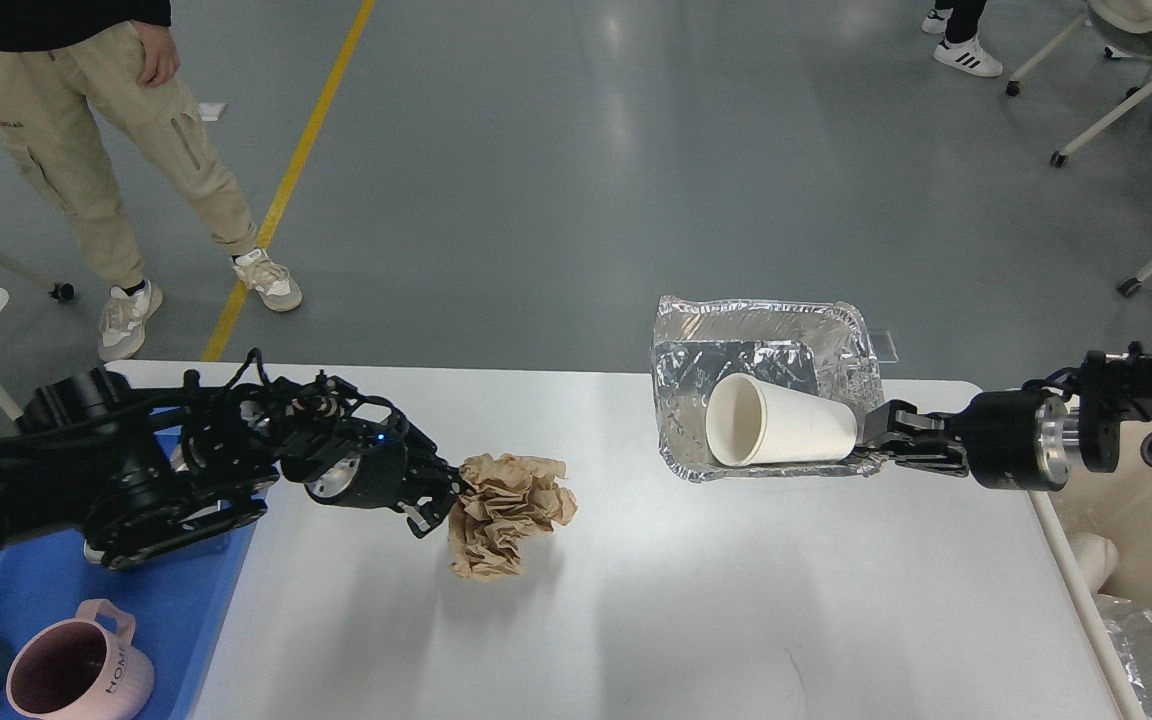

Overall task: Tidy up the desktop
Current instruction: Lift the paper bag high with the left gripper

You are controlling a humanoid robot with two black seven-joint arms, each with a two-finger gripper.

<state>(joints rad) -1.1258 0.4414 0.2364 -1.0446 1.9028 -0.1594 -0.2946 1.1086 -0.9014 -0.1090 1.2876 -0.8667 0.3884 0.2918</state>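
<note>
The white desktop fills the lower middle. My left gripper is shut on a crumpled brown paper ball and holds it over the desktop's left-middle part. My right gripper is shut on the right rim of a crinkled foil tray near the far edge. A white paper cup lies on its side in the foil tray, mouth toward the left.
A blue plastic tray lies at the left under my left arm, with a pink mug in it. A cream bin with foil in it stands off the right edge. A person stands at the far left; chairs stand at the far right.
</note>
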